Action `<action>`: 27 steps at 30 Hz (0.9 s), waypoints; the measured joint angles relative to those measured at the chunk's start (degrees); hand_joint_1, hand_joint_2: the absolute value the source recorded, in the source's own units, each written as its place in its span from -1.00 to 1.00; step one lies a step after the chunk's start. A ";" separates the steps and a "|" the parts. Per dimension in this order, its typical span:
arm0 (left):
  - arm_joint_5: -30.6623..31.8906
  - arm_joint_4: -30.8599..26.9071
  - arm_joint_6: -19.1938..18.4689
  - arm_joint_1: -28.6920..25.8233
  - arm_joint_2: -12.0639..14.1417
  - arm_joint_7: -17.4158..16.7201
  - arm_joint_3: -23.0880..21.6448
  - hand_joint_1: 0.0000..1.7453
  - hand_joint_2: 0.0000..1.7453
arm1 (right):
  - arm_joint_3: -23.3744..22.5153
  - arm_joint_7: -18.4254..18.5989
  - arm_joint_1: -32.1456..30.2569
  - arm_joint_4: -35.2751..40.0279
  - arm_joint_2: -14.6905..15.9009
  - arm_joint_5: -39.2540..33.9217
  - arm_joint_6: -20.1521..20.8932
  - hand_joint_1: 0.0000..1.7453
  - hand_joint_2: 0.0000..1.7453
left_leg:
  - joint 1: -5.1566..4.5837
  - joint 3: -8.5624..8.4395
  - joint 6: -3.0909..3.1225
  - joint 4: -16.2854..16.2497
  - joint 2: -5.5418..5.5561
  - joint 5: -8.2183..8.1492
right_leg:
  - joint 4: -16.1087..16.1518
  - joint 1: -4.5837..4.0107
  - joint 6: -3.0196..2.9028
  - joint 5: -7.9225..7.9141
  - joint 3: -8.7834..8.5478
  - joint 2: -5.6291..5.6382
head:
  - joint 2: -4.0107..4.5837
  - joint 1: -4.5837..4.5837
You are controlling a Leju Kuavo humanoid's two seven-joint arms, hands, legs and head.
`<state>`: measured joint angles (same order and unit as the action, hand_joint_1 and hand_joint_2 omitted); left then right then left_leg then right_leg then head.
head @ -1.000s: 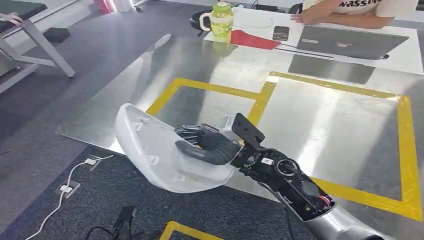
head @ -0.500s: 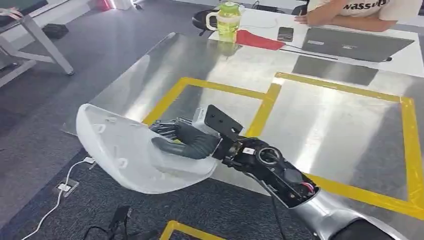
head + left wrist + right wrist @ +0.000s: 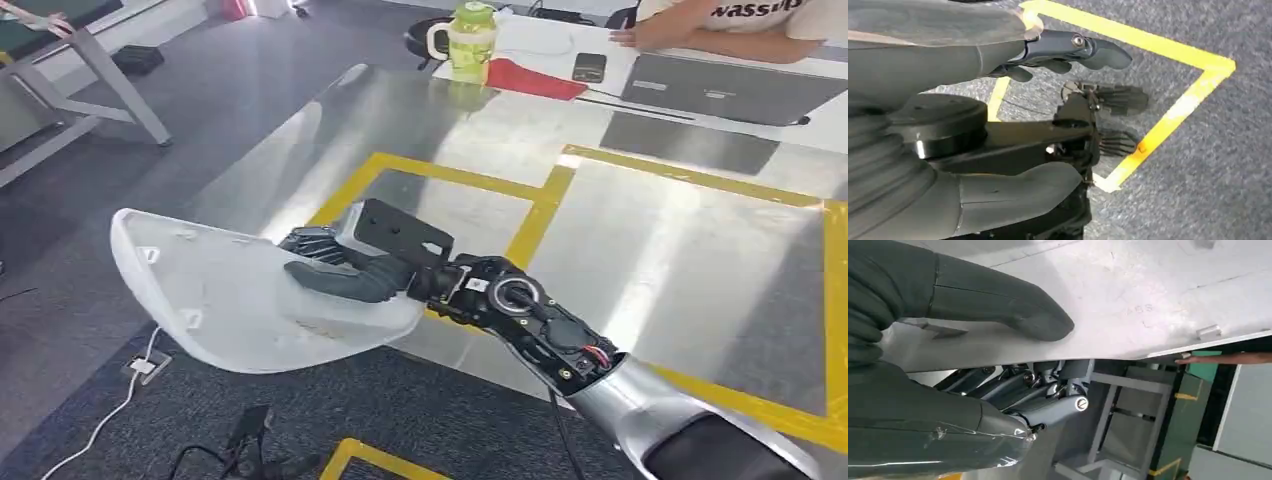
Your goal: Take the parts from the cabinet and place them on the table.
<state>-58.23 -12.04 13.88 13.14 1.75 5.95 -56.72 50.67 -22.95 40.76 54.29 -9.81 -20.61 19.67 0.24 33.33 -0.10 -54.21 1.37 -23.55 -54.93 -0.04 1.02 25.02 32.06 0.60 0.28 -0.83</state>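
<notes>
A large white curved plastic shell part [image 3: 230, 300] hangs in the air at the table's near left edge, jutting out over the carpet. My right hand [image 3: 340, 270] grips its right end, thumb inside the hollow and fingers underneath. In the right wrist view the thumb [image 3: 998, 300] presses on the part's [image 3: 1148, 290] inner face and the darker fingers [image 3: 1013, 387] curl below it. The steel table [image 3: 650, 250] carries yellow tape rectangles. My left hand [image 3: 973, 60] hangs over the carpet, fingers apart, holding nothing.
At the table's far end stand a green bottle [image 3: 472, 40], a red cloth [image 3: 535, 78], a phone [image 3: 590, 66] and a laptop [image 3: 735, 88], with a person's arm [image 3: 720, 35] behind. On the carpet lie a white cable and socket [image 3: 145, 365] and yellow tape [image 3: 370, 460].
My right hand has carried the white part to the left, farther out past the table's near left edge. The camera has turned slightly, shifting the scene to the right.
</notes>
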 joint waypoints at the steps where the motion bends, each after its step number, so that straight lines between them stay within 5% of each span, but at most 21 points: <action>1: 0.02 0.00 -0.02 0.03 0.00 0.00 0.00 -1.00 1.00 | 0.31 -0.33 0.57 -0.61 -0.39 0.94 -0.61 1.00 1.00 | 0.02 -0.09 -0.15 0.19 0.00 0.09 | 0.00 -0.01 -0.10 0.03 0.00 0.00 | 0.00 -0.09; 11: 0.55 0.00 -0.02 0.06 0.15 0.09 0.00 -1.00 1.00 | 3.58 -0.28 7.30 -11.52 -5.20 17.03 -12.70 1.00 1.00 | 0.12 -0.19 -0.87 0.65 0.01 0.39 | -0.03 -0.13 -0.57 -0.02 0.12 -0.04 | 0.00 -0.33; 27: 1.20 0.00 -0.09 0.62 0.26 -0.02 0.00 -1.00 1.00 | 6.99 2.17 10.75 -19.45 -8.76 25.03 -17.73 1.00 1.00 | -0.01 -0.16 -1.01 0.57 0.02 0.29 | 0.14 0.02 -0.53 -0.05 -0.01 -0.04 | 0.00 -0.02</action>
<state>-57.02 -12.04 13.79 13.76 2.01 5.92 -56.72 57.66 -20.78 51.51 34.84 -18.58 4.42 1.94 0.23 33.18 -1.11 -53.63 1.39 -23.26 -54.79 -0.02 0.49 24.96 32.05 0.55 0.28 -0.85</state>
